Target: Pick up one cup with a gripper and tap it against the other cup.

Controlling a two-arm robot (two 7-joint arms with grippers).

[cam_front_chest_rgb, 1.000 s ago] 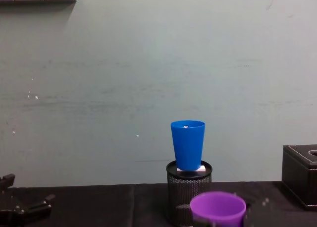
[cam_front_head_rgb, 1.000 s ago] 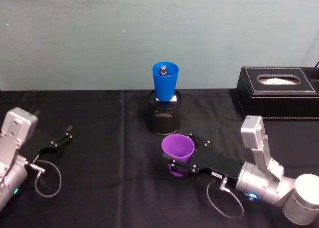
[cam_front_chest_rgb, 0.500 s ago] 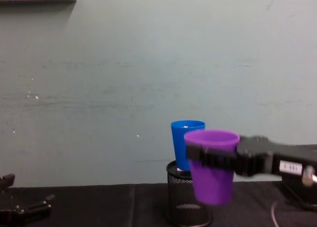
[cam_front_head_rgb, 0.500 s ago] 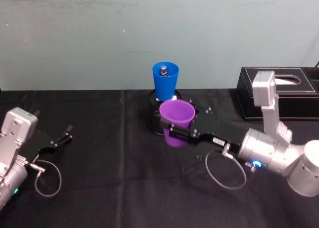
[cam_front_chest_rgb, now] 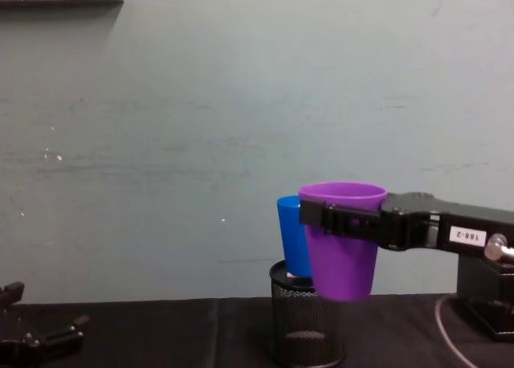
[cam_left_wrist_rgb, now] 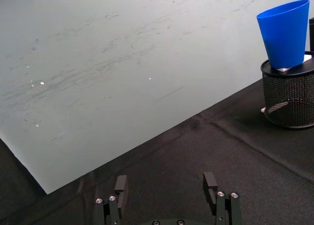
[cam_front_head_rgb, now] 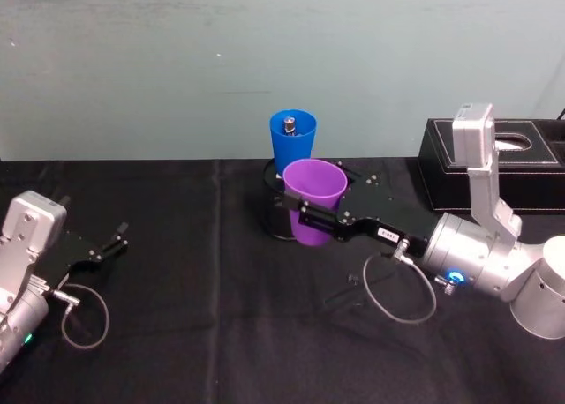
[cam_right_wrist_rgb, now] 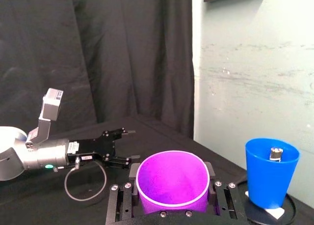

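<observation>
Purple plastic cup (cam_front_head_rgb: 312,188) is hanging aloft at 5 o'clock from the blue cup (cam_front_head_rgb: 291,139); I'm pinching it under the rim with the right gripper (cam_front_head_rgb: 316,207). I'm judging it light, slick, squashy. Left gripper (cam_front_head_rgb: 117,236) is idling spread at 9 o'clock.

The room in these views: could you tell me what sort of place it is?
Probably a robot test bench in a lab or office: a black-draped table against a pale green wall, desk items like a mesh pen holder and a tissue box, and the right gripper holding a purple cup.
</observation>
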